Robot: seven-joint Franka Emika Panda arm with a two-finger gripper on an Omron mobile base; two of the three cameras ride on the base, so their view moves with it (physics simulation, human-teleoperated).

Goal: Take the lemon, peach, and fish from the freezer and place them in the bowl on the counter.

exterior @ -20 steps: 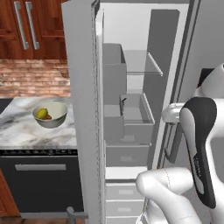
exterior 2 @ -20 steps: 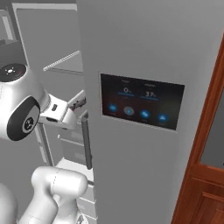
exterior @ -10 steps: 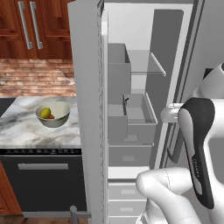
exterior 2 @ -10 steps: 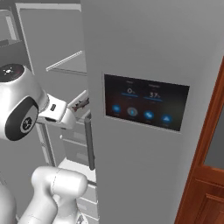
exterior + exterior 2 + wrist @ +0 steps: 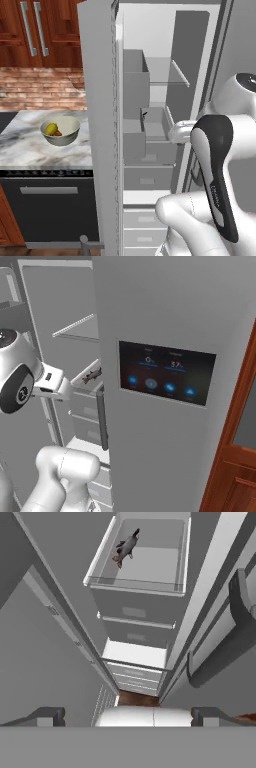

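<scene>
The freezer [image 5: 97, 125] stands open. The dark grey-brown fish [image 5: 125, 547] lies alone in a pulled-out grey drawer [image 5: 137, 587], far ahead of my gripper [image 5: 129, 717], which is open with nothing between its fingertips. From the sides, the fish [image 5: 145, 114] [image 5: 91, 376] lies a short way beyond my white hand [image 5: 180, 132]. On the marble counter [image 5: 25, 150], left of the freezer, sits the pale bowl [image 5: 70, 131]. The yellow lemon [image 5: 51, 129] and the orange-red peach [image 5: 58, 133] lie inside it.
The freezer's left door stands edge-on between the drawer and the counter. The shut right door [image 5: 200, 316] carries a dark touch panel [image 5: 167, 376] and a bar handle [image 5: 235, 637]. More drawers [image 5: 135, 657] sit below. A black dishwasher [image 5: 47, 200] fronts the counter.
The whole picture has shifted a little as the camera moved. My hand now sits further left in both base views, slightly lower in the left one but slightly higher in the right. The fish, the bowl and the fruits keep their places.
</scene>
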